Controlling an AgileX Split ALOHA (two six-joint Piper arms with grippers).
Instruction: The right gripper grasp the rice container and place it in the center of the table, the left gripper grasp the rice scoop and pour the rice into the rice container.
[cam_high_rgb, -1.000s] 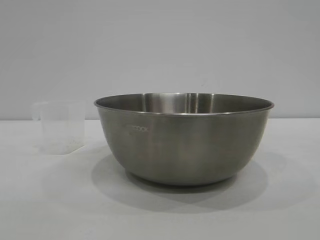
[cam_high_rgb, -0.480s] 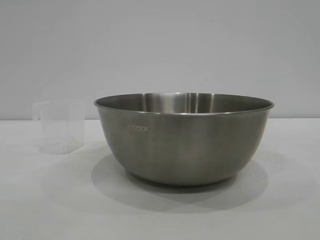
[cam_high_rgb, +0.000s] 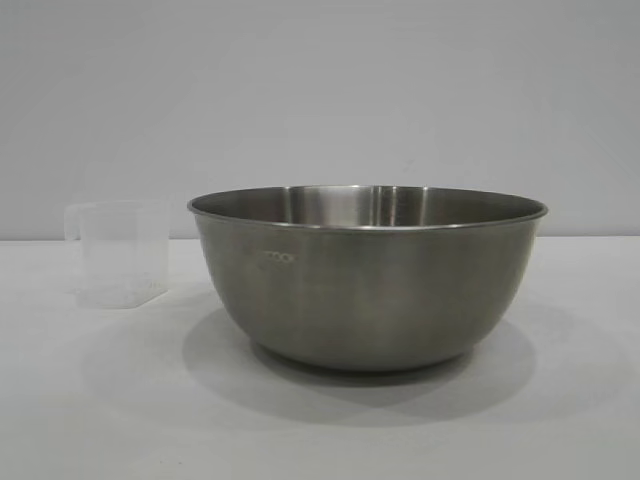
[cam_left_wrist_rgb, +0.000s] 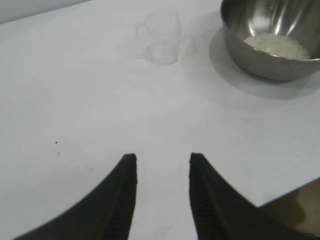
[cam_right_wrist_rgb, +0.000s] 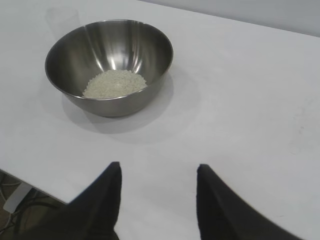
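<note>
A plain pale grey wall (cam_high_rgb: 320, 90) rises behind the white surface, evenly lit, casting soft shadows.

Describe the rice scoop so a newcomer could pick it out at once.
Start from the white table and find the large steel rice container holding the rice. The rice scoop stands upright beside it, apart. It alone is small, clear plastic, with a side handle.

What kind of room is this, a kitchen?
Probably a robot test bench, not a kitchen: a bare white table, a plain wall, a steel bowl of rice, and two black claws, left and right.
</note>
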